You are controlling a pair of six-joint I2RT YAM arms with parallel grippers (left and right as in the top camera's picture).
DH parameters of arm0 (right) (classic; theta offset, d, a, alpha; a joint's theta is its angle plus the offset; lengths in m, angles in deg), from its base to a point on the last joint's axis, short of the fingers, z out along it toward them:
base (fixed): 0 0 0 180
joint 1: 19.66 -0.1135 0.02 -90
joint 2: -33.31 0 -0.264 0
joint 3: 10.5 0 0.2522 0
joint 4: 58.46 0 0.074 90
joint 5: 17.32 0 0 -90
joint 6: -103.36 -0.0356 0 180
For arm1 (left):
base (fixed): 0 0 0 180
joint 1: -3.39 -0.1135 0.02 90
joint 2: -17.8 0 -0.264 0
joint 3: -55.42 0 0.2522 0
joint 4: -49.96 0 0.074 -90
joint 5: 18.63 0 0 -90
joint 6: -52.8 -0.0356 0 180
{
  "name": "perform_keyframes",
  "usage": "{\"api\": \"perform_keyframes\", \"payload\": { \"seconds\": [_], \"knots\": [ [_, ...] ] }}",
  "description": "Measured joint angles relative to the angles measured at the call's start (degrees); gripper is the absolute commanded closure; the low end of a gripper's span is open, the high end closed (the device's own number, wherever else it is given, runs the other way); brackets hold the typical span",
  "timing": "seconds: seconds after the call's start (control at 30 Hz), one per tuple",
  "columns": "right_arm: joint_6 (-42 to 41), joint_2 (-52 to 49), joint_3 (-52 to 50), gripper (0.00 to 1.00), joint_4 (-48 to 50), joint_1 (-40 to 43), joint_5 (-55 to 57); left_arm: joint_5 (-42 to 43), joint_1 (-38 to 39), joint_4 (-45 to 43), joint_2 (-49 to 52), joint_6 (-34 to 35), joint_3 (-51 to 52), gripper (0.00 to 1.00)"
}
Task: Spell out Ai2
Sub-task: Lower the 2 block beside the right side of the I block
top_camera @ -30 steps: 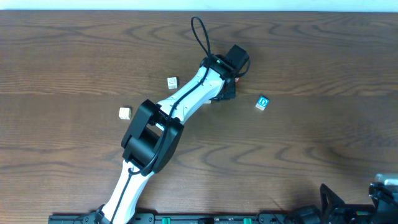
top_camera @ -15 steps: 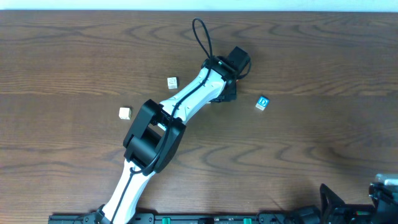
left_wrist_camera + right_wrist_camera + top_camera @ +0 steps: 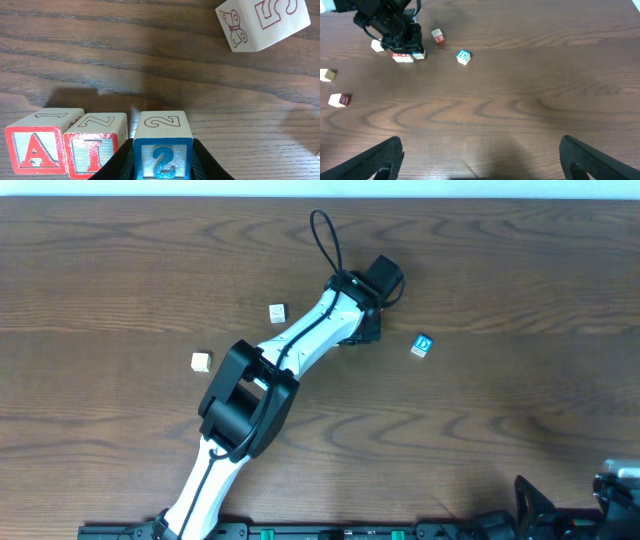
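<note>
Dark wood table — left gripper pinches the 2, in line just right of the I and A, barely apart; right gripper, spread, waits well off.

Red "A" cube, red "I" cube and blue "2" cube sit side by side.

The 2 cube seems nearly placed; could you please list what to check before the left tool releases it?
1. Row reads A, I, 2 in left wrist view: ok.
2. 2 upright, facing like the others: ok.
3. 2 touching I: cannot tell, very close.
4. 2 resting on table: cannot tell, base out of view.
5. Grip of left tool on 2: ok.
6. Row apart from butterfly cube: ok.
</note>
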Motion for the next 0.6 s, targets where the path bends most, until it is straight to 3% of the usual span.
{"api": "perform_keyframes", "payload": {
  "seconds": [0.6],
  "knots": [
    [0.0, 0.0, 0.0, 0.01, 0.0, 0.0, 0.0, -0.02, 0.0, 0.02, 0.0, 0.0, 0.0, 0.73]
  ]
}}
